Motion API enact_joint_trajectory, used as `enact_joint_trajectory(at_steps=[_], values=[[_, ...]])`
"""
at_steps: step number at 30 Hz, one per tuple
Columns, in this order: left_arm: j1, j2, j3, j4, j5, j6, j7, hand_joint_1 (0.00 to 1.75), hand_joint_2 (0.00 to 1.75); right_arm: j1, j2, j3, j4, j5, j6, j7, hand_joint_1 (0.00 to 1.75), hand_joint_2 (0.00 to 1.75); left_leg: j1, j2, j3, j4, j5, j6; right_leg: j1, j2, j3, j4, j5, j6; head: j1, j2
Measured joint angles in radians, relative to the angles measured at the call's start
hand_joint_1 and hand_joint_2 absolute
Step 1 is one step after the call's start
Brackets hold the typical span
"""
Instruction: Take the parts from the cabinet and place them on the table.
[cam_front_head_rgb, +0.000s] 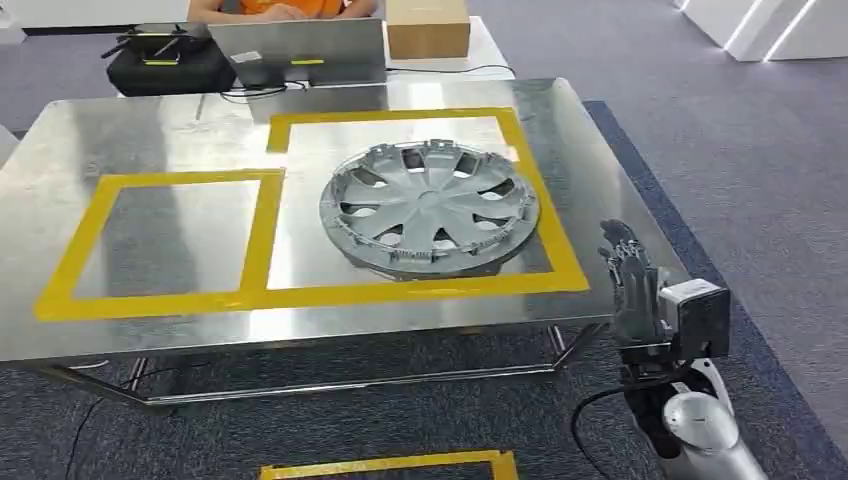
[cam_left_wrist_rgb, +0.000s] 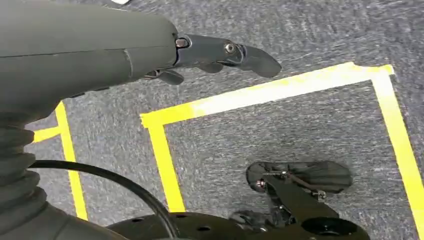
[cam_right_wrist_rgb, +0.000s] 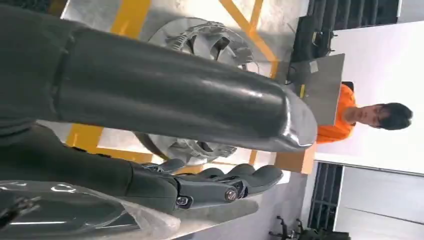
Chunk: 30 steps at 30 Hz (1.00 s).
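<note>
Steel table (cam_front_head_rgb: 150, 130) ahead, taped with two yellow outlines: a left box (cam_front_head_rgb: 70, 262), bare inside, and a larger right box (cam_front_head_rgb: 545, 190), presumably marking where each part belongs. Hubcap (cam_front_head_rgb: 430, 208) lying flat inside the right box, its right edge reaching onto the tape, so judged already delivered; left box likely waiting for another part. Beyond the far edge, a laptop (cam_front_head_rgb: 300, 50), a black bag (cam_front_head_rgb: 165, 62) and a cardboard box (cam_front_head_rgb: 427, 28), with a person in orange (cam_front_head_rgb: 285, 8) seated behind them, seemingly monitoring.

Right hand (cam_front_head_rgb: 632, 285) raised just off the near right corner of the table, apart from the hubcap, fingers (cam_right_wrist_rgb: 225, 182) extended side by side, thumb apart, holding nothing; reads as a hand clear of the part. Left hand (cam_left_wrist_rgb: 215, 55) hanging low over grey carpet and floor tape (cam_left_wrist_rgb: 260, 95), fingers loosely extended, nothing held; idle at the side, presumably unneeded here.
</note>
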<state>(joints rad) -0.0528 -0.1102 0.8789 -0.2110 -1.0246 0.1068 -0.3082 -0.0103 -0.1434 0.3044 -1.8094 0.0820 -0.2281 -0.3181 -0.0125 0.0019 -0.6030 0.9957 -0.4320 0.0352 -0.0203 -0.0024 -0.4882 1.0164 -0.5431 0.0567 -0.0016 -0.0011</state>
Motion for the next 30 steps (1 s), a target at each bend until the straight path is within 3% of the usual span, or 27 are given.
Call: enact_joint_trajectory(at_steps=[1, 4, 5, 6, 7, 9, 10, 11, 12, 14, 15, 16, 18, 20, 21, 22, 24, 25, 26, 27, 28, 30], values=[[0.000, 0.000, 0.001, 0.000, 0.000, 0.001, -0.001, 0.00, 1.75, -0.001, 0.000, 0.000, -0.002, 0.003, 0.002, -0.001, 0.00, 0.00, -0.004, 0.001, -0.009, 0.009, 0.003, -0.005, 0.005, 0.006, 0.029, -0.042, -0.007, -0.005, -0.001, 0.000], [0.001, 0.000, 0.004, 0.000, -0.001, 0.002, -0.001, 0.00, 1.75, 0.007, 0.000, 0.000, -0.003, 0.004, 0.002, -0.002, 0.00, 0.00, -0.001, 0.000, -0.016, 0.011, 0.025, -0.020, 0.010, 0.005, 0.011, -0.037, 0.000, -0.023, 0.000, 0.000], [0.002, 0.000, 0.005, 0.000, -0.002, 0.002, -0.001, 0.00, 1.75, 0.009, 0.000, 0.000, -0.003, 0.005, 0.002, -0.002, 0.00, 0.00, 0.003, -0.001, -0.021, 0.016, 0.018, -0.025, 0.004, 0.001, -0.003, -0.042, 0.012, -0.039, 0.002, 0.000], [0.003, 0.000, 0.005, 0.000, -0.002, 0.002, -0.001, 0.00, 1.75, 0.009, 0.000, 0.000, -0.003, 0.005, 0.002, -0.002, 0.00, 0.00, 0.004, -0.003, -0.032, 0.038, -0.021, -0.032, 0.006, -0.001, -0.004, -0.042, 0.019, -0.050, -0.001, 0.000], [0.003, 0.000, 0.005, 0.000, -0.002, 0.002, -0.001, 0.00, 1.75, 0.010, 0.000, -0.001, -0.004, 0.006, 0.002, -0.002, 0.00, 0.00, 0.006, -0.003, -0.049, 0.094, -0.080, -0.037, 0.007, -0.003, -0.014, -0.041, 0.028, -0.057, -0.002, 0.000], [0.002, 0.000, 0.007, 0.000, -0.002, 0.003, -0.001, 0.00, 1.75, 0.012, 0.000, -0.002, -0.005, 0.009, 0.003, -0.002, 0.00, 0.00, 0.008, -0.003, -0.089, 0.251, -0.178, -0.044, 0.010, -0.003, -0.039, -0.040, 0.046, -0.060, -0.002, 0.000], [0.002, 0.000, 0.008, 0.000, -0.002, 0.003, -0.001, 0.00, 1.75, 0.014, -0.001, -0.002, -0.005, 0.011, 0.004, -0.001, 0.00, 0.00, 0.009, -0.003, -0.097, 0.308, -0.197, -0.045, 0.011, -0.003, -0.052, -0.038, 0.054, -0.060, -0.002, 0.000], [0.002, 0.000, 0.010, 0.000, -0.003, 0.003, -0.001, 0.00, 1.75, 0.015, -0.001, -0.002, -0.005, 0.013, 0.005, -0.001, 0.00, 0.00, 0.009, -0.003, -0.086, 0.321, -0.188, -0.044, 0.012, -0.003, -0.066, -0.035, 0.063, -0.059, -0.002, 0.000], [0.002, 0.000, 0.013, 0.000, -0.003, 0.003, -0.001, 0.00, 1.75, 0.016, -0.001, -0.002, -0.005, 0.014, 0.005, -0.001, 0.00, 0.00, 0.009, -0.003, -0.056, 0.291, -0.160, -0.042, 0.013, -0.002, -0.079, -0.031, 0.070, -0.058, -0.002, 0.000], [0.001, 0.000, 0.016, 0.000, -0.005, 0.003, -0.001, 0.00, 1.75, 0.016, -0.001, -0.002, -0.005, 0.017, 0.007, -0.001, 0.00, 0.00, 0.009, -0.003, 0.047, 0.136, -0.098, -0.034, 0.013, -0.001, -0.099, -0.025, 0.082, -0.054, -0.002, 0.000], [0.001, 0.000, 0.017, 0.000, -0.005, 0.003, -0.001, 0.00, 1.75, 0.017, -0.001, -0.002, -0.006, 0.019, 0.008, -0.001, 0.00, 0.00, 0.009, -0.004, 0.106, 0.048, -0.089, -0.029, 0.013, -0.001, -0.105, -0.022, 0.087, -0.051, -0.002, 0.000], [-0.001, 0.000, 0.018, 0.000, -0.005, 0.003, -0.001, 0.00, 1.75, 0.018, -0.001, -0.002, -0.008, 0.020, 0.008, -0.001, 0.00, 0.00, 0.004, -0.005, 0.140, -0.016, -0.107, -0.026, 0.018, -0.001, -0.113, -0.020, 0.093, -0.045, -0.003, 0.000], [0.000, 0.000, 0.020, 0.000, -0.006, 0.003, -0.002, 0.00, 1.75, 0.018, -0.003, -0.003, -0.008, 0.020, 0.009, -0.002, 0.00, 0.00, 0.001, -0.006, 0.126, -0.017, -0.099, -0.020, 0.015, -0.002, -0.120, -0.024, 0.112, -0.032, -0.002, 0.000], [0.003, 0.000, 0.021, 0.000, -0.006, 0.003, -0.002, 0.00, 1.75, 0.023, -0.004, -0.003, -0.008, 0.021, 0.009, -0.002, 0.00, 0.00, 0.002, -0.004, 0.114, -0.026, -0.080, -0.004, 0.015, 0.000, -0.126, -0.028, 0.125, -0.017, -0.002, 0.000], [0.001, -0.003, 0.021, 0.000, -0.006, 0.003, -0.002, 0.00, 1.75, 0.026, -0.005, -0.004, -0.008, 0.022, 0.009, -0.002, 0.00, 0.00, 0.005, 0.002, 0.112, -0.030, -0.070, 0.003, 0.012, 0.003, -0.139, -0.016, 0.098, -0.015, -0.003, 0.000], [0.000, -0.001, 0.021, 0.000, -0.008, 0.003, -0.002, 0.00, 1.75, 0.028, -0.007, -0.005, -0.008, 0.024, 0.010, -0.002, 0.00, 0.00, 0.005, 0.002, 0.100, -0.030, -0.062, 0.013, 0.012, 0.002, -0.158, 0.031, 0.044, -0.011, 0.003, 0.000], [-0.001, -0.001, 0.021, 0.000, -0.009, 0.003, -0.002, 0.00, 1.75, 0.032, -0.009, -0.008, -0.008, 0.024, 0.009, -0.001, 0.00, 0.00, 0.000, 0.003, 0.078, -0.027, -0.046, 0.021, 0.009, 0.002, -0.208, 0.196, -0.056, -0.006, 0.003, 0.000], [0.000, -0.001, 0.021, 0.000, -0.009, 0.003, -0.002, 0.00, 1.75, 0.034, -0.009, -0.009, -0.008, 0.026, 0.009, -0.001, 0.00, 0.00, -0.001, 0.004, 0.067, -0.026, -0.039, 0.020, 0.010, 0.002, -0.226, 0.262, -0.081, -0.003, 0.004, 0.000], [0.001, -0.001, 0.022, 0.000, -0.010, 0.003, -0.002, 0.00, 1.75, 0.037, -0.009, -0.010, -0.008, 0.026, 0.009, -0.001, 0.00, 0.00, -0.001, 0.004, 0.056, -0.024, -0.033, 0.020, 0.010, 0.002, -0.225, 0.288, -0.081, -0.002, 0.003, 0.000], [0.001, -0.001, 0.022, 0.000, -0.011, 0.003, -0.002, 0.00, 1.75, 0.039, -0.010, -0.010, -0.008, 0.028, 0.009, -0.001, 0.00, 0.00, -0.001, 0.005, 0.045, -0.021, -0.028, 0.019, 0.010, 0.002, -0.198, 0.263, -0.061, -0.002, 0.004, 0.000], [0.001, -0.002, 0.022, 0.000, -0.011, 0.003, -0.002, 0.00, 1.75, 0.039, -0.010, -0.010, -0.008, 0.030, 0.009, -0.001, 0.00, 0.00, -0.001, 0.004, 0.038, -0.019, -0.023, 0.018, 0.010, 0.001, -0.155, 0.201, -0.031, -0.003, 0.004, 0.000], [0.000, -0.003, 0.022, 0.000, -0.011, 0.003, -0.002, 0.00, 1.75, 0.038, -0.010, -0.011, -0.008, 0.034, 0.009, -0.002, 0.00, 0.00, -0.001, 0.004, 0.027, -0.010, -0.019, 0.015, 0.010, 0.001, -0.030, 0.005, 0.031, -0.012, 0.004, 0.000]])
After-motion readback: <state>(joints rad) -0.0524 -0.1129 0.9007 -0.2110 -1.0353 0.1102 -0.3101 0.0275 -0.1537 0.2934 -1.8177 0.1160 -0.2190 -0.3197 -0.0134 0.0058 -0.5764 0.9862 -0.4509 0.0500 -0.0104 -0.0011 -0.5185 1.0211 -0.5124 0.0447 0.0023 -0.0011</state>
